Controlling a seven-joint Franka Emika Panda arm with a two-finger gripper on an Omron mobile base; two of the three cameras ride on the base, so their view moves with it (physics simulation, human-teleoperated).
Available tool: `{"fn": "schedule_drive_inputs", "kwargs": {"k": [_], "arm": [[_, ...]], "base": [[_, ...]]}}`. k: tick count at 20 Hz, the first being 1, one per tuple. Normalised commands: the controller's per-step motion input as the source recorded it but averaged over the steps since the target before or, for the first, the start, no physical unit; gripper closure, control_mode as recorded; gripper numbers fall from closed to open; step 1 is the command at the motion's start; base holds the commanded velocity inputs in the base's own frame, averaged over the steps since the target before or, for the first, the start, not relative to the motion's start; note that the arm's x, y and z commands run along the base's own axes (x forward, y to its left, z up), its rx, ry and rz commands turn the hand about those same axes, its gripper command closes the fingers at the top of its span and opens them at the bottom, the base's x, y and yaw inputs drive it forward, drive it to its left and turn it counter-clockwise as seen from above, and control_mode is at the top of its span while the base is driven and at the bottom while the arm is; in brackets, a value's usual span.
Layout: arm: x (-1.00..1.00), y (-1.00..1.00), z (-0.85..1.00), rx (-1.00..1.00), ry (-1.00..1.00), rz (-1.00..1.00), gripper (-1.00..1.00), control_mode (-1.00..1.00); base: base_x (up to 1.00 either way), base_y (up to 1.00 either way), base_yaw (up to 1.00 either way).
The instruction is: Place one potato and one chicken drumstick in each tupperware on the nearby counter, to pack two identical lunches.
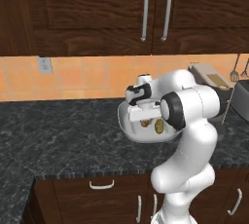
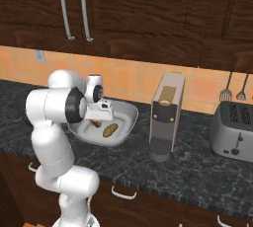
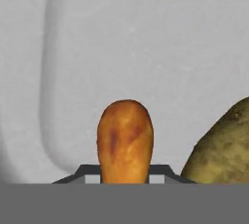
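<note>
Chicken drumstick (image 3: 125,138) clenched in tool (image 3: 125,174), inside tupperware (image 2: 129,114), potato (image 3: 223,145) just beside.

Both base cams look fwd and down over the counter (image 1: 58,135) — sharing one tupperware (image 2: 126,117); hand cam sits v. close inside it — on the chicken drumstick (image 3: 125,138).

So there's a shallow pale grey-white tupperware container (image 1: 136,133) sitting on the dark marbled stone counter (image 1: 58,135), tan potato (image 1: 159,126) inside, white arm hunched right over it.
</note>
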Motion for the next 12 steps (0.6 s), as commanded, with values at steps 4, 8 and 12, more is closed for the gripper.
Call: {"fn": "schedule_drive_inputs", "kwargs": {"k": [4,8,12], "arm": [[0.40,0.00,-0.32,-0.01,0.00,0.05,1.00,-1.00],[0.35,0.00,-0.01,0.00,0.00,0.02,-1.00,-1.00],[0.00,0.00,0.00,0.00,0.00,0.00,-1.00,-1.00]], "base": [[0.00,0.00,0.00],[0.00,0.00,0.00],[0.00,0.00,0.00]]}}
